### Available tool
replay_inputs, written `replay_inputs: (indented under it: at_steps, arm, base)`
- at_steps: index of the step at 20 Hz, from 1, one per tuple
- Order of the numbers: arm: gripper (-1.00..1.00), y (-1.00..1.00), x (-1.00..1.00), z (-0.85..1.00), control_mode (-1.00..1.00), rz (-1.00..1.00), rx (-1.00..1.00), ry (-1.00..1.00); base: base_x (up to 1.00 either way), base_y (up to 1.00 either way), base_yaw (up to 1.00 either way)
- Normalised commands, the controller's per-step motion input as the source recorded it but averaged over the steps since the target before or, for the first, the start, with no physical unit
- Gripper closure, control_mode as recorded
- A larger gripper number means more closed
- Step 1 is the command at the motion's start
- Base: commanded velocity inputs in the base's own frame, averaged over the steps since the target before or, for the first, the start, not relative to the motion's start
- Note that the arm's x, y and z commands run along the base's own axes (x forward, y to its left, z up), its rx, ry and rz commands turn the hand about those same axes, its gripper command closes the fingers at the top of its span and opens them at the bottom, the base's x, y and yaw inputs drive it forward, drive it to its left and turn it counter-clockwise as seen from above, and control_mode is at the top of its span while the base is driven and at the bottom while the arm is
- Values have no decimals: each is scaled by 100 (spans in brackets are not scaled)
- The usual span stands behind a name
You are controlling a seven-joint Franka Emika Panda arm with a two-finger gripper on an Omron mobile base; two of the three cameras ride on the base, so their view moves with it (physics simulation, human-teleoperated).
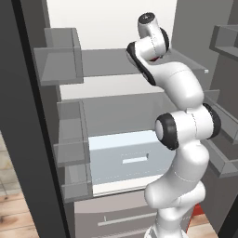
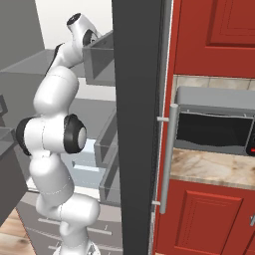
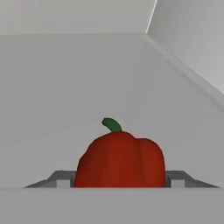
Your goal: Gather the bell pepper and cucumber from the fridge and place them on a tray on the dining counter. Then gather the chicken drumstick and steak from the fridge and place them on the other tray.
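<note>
- One bell pepper [image 3: 120, 159], red with a green stem up, sits on the upper shelf of the fridge [image 1: 111, 28] near a back corner.
- Fingers [image 3: 120, 181] flank it, one each side — grasp or gap, cannot tell (tips mostly hidden).
- Arm reaches over the upper shelf [image 1: 107, 62].

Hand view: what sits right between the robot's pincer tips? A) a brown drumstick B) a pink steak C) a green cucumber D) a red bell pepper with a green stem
D: the glossy red bell pepper with a green stem sits between the pincer tips.
</note>
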Motion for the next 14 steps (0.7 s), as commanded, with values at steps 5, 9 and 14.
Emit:
replay_inputs:
  at_steps: [5, 9, 14]
  arm:
    - [100, 0, -37, 5, -100, 0, 0, -11]
    - [100, 0, -87, 18, -100, -1, 0, -10]
    - [100, 0, -100, 4, -100, -3, 1, -9]
  base:
    - [0, 0, 0]
    - [0, 0, 0]
    - [0, 0, 0]
